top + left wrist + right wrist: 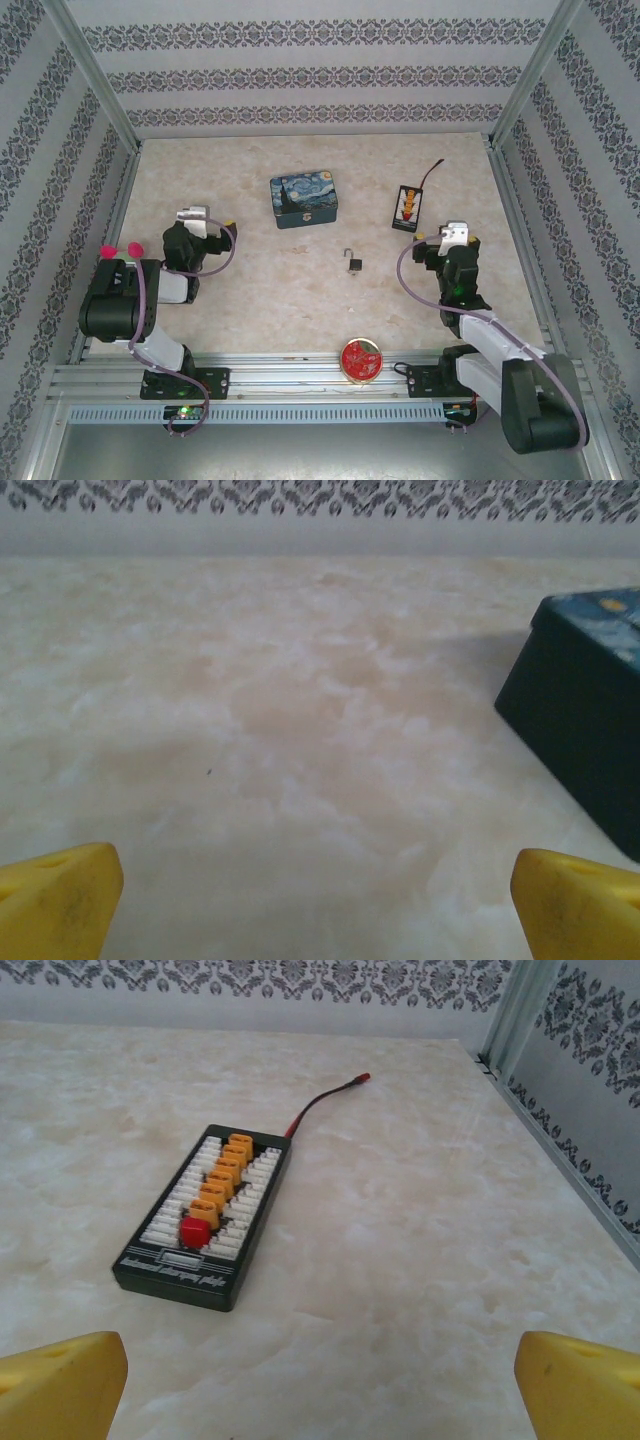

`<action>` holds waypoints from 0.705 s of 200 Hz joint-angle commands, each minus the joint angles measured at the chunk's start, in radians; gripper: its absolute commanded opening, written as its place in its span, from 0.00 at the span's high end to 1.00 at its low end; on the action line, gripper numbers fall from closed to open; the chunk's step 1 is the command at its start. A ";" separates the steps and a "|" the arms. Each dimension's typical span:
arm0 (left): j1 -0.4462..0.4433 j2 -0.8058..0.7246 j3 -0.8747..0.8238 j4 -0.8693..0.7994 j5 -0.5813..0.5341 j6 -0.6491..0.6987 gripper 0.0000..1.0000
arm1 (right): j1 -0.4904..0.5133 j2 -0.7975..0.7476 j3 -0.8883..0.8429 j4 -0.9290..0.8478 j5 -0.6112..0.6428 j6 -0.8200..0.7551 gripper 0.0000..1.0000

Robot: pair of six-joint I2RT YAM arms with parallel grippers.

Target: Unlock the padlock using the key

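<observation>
Item 1: left gripper (320, 912), two yellow fingertips (60, 895) in the bottom corners, set wide apart, with bare surface between them.
Item 2: table (300, 710), pale beige marbled top, running back to the far wall.
Item 3: tin (585, 710), dark blue, rectangular, at the right edge, resting on the table; a strip of painted lid visible.
Item 4: wall (300, 532), light grey, with a dark ornamental border (300, 496) along the top.

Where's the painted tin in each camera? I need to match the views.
Top external: painted tin sits mid-table toward the far wall, up-left of the padlock.
Left wrist: the tin's dark side at the right edge.
Right wrist: faces the connector board, right of the tin from above.
Shared landmark: the patterned back wall.
</observation>
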 commanded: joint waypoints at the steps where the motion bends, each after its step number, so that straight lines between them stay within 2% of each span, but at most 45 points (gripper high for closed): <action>1: 0.016 -0.010 0.004 -0.041 0.056 0.029 0.01 | -0.035 0.065 -0.018 0.188 -0.068 0.028 0.02; 25: 0.014 -0.010 0.000 -0.033 -0.031 0.002 0.01 | -0.054 0.153 -0.010 0.297 -0.107 0.024 0.02; 61: 0.014 -0.009 -0.005 -0.024 -0.036 -0.001 0.01 | -0.076 0.299 0.026 0.418 -0.176 0.043 0.02; 109: 0.014 -0.009 -0.002 -0.029 -0.021 0.005 0.01 | -0.078 0.528 0.039 0.644 -0.206 0.058 0.02; 127: 0.014 -0.008 -0.002 -0.030 -0.018 0.006 0.01 | -0.081 0.516 0.092 0.534 -0.236 0.050 0.02; 141: 0.014 -0.008 -0.001 -0.029 -0.017 0.006 0.01 | -0.083 0.516 0.153 0.408 -0.328 0.023 0.02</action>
